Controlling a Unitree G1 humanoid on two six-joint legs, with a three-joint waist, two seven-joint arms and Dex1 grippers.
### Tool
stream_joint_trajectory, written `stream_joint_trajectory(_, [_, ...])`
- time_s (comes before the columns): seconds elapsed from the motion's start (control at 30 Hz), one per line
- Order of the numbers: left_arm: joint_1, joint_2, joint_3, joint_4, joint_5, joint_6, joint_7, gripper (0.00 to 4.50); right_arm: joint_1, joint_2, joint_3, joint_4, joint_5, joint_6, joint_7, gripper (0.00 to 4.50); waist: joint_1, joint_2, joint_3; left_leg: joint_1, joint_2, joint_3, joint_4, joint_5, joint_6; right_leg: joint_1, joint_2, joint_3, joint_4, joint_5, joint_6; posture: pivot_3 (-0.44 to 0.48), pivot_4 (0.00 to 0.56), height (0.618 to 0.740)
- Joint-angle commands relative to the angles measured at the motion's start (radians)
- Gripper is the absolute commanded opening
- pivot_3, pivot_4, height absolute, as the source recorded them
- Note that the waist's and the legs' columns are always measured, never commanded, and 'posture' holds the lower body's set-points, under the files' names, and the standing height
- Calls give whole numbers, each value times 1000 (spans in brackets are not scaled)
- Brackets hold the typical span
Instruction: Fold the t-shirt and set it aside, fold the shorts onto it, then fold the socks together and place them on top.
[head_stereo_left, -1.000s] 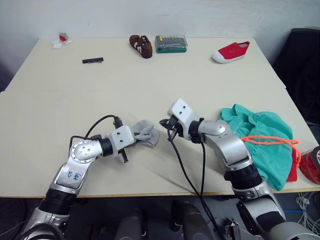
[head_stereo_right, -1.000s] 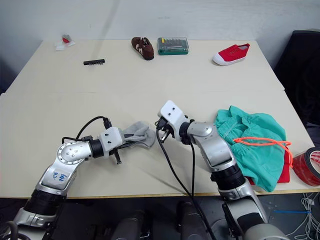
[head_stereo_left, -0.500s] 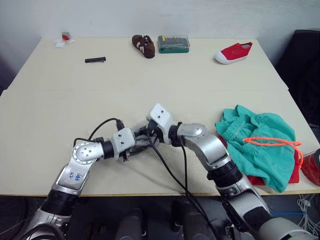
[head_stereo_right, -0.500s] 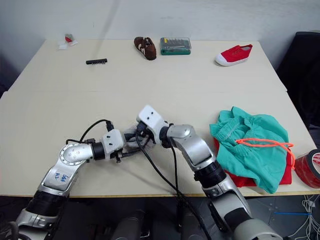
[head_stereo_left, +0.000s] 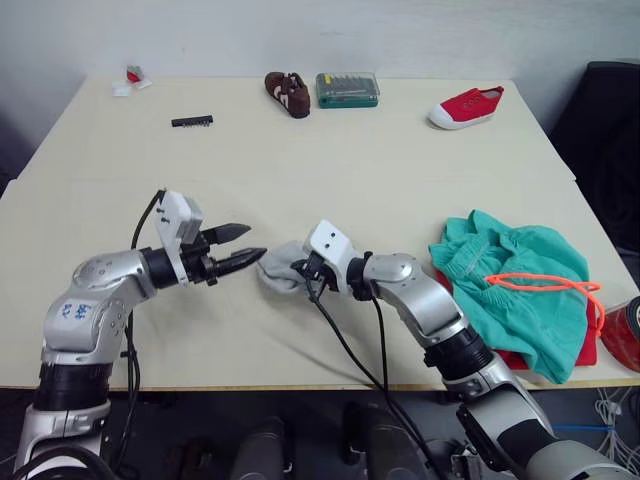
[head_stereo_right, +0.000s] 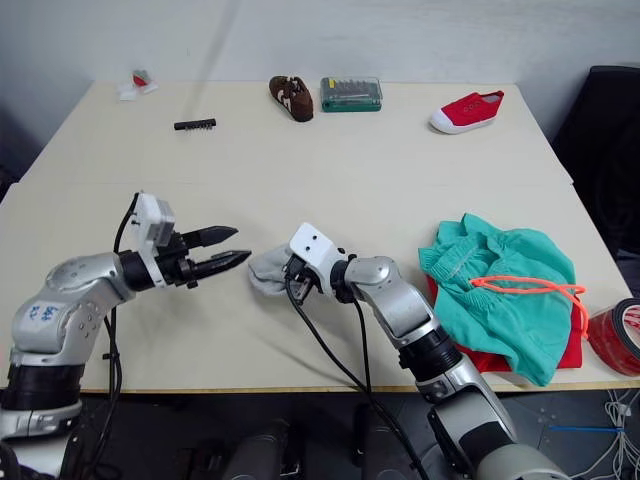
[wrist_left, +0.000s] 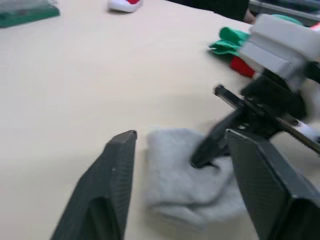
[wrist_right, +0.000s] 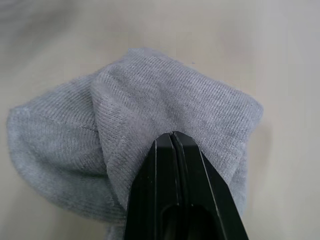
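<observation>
Pale and broad, the counter (head_stereo_left: 320, 150) is carrying everything. At its 4 o'clock edge the shorts (head_stereo_left: 520, 290) are lying heaped over the t-shirt (head_stereo_left: 515, 358), whose red is peeking out beneath, so both garment steps look done and only the socks are left. Half a second ago both claws were bunched on the socks (head_stereo_left: 280, 270) at about 6 o'clock; now the left claw (head_stereo_left: 240, 245) is hanging clear of them toward 9 o'clock with its fingers spread, while the right claw (head_stereo_left: 312, 272) is pinching the grey bundle, fingers pressed together on the knit. That reads as a regrip: the socks are still being folded and not yet ready to be carried to the pile. Nothing is lying between bundle and shorts, though the right arm's dangling cable (head_stereo_left: 350, 350) is trailing nearby. Along 12 o'clock are sitting a green case (head_stereo_left: 347, 88), a red sneaker (head_stereo_left: 463, 105), a brown shoe (head_stereo_left: 284, 92) and a black strip (head_stereo_left: 191, 122), well apart from the work.
</observation>
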Motion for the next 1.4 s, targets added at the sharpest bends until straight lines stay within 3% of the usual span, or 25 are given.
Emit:
stream_joint_trajectory(0.03, [-61, -22, -66, 88, 71, -88, -38, 1596, 18, -12, 12, -8, -13, -1, 10, 0, 0, 0, 0, 0, 0, 0, 0, 0, 0, 0, 0, 0, 0, 0, 0, 0, 150, 740])
stream_joint_trajectory(0.2, [-99, -26, -183, 158, 160, -174, -133, 45, 24, -34, 13, -16, -30, -22, 12, 0, -1, 0, 0, -1, 0, 1, 0, 0, 0, 0, 0, 0, -1, 0, 0, 0, 150, 740])
stream_joint_trajectory(0.3, [-96, -13, -236, 188, 221, -232, -177, 45, 29, -39, 8, -26, -31, -31, 15, 0, -1, 0, 0, -1, 0, 1, 0, 0, 0, 0, 1, 0, -1, 0, 0, 0, 150, 740])
stream_joint_trajectory(0.43, [-122, -38, -275, 274, 322, -303, -119, 45, 62, -91, 5, -117, -5, -48, 79, 0, 2, 0, 0, -1, 0, 1, 0, 0, 0, 0, 0, 0, -1, 0, 0, 0, 150, 740])
stream_joint_trajectory(0.6, [-128, -56, -277, 323, 360, -356, -100, 45, 117, -183, -14, -205, 31, -26, 157, 0, 5, -1, 0, -1, 0, 1, 1, -1, 2, 0, 0, 0, -1, 0, 0, 0, 150, 740])
stream_joint_trajectory(0.7, [-118, -59, -273, 329, 366, -369, -98, 45, 155, -201, -92, -258, 90, 64, 139, 0, 5, -1, 0, 0, 0, 1, 1, 0, 2, 0, 0, 0, -1, 0, 0, 0, 150, 740])
stream_joint_trajectory(0.83, [-97, -58, -270, 322, 369, -379, -98, 45, 218, -185, -250, -349, 245, 327, 94, 0, 6, -1, 0, 0, 0, 1, 1, 0, 2, 0, -1, 0, -1, 0, 0, 0, 150, 740])
stream_joint_trajectory(0.93, [-84, -57, -268, 319, 370, -384, -97, 0, 249, -144, -334, -376, 349, 516, 56, 562, 4, -1, -1, 0, 1, 0, 1, 0, 2, 0, -1, 0, -1, 0, 0, 0, 150, 740])
stream_joint_trajectory(1.13, [-60, -55, -268, 306, 377, -391, -95, 0, 198, 44, -526, -283, 482, 784, -75, 2716, 1, 0, -1, 2, 1, 1, 1, 0, 2, 0, -1, 1, -1, 0, 0, 0, 150, 740])
stream_joint_trajectory(1.3, [-37, -52, -253, 311, 375, -418, -92, 0, 176, 142, -574, -209, 505, 861, -158, 4408, -2, 2, -8, 2, 1, 1, 0, 0, 2, 0, -1, 1, -1, 0, 0, 0, 150, 740])
stream_joint_trajectory(1.4, [-44, -55, -244, 319, 366, -410, -98, 0, 137, 185, -570, -128, 500, 851, -195, 4461, -5, 2, -11, 3, 1, 1, -1, -1, 2, 0, -1, 2, -1, 0, 0, 0, 150, 740])
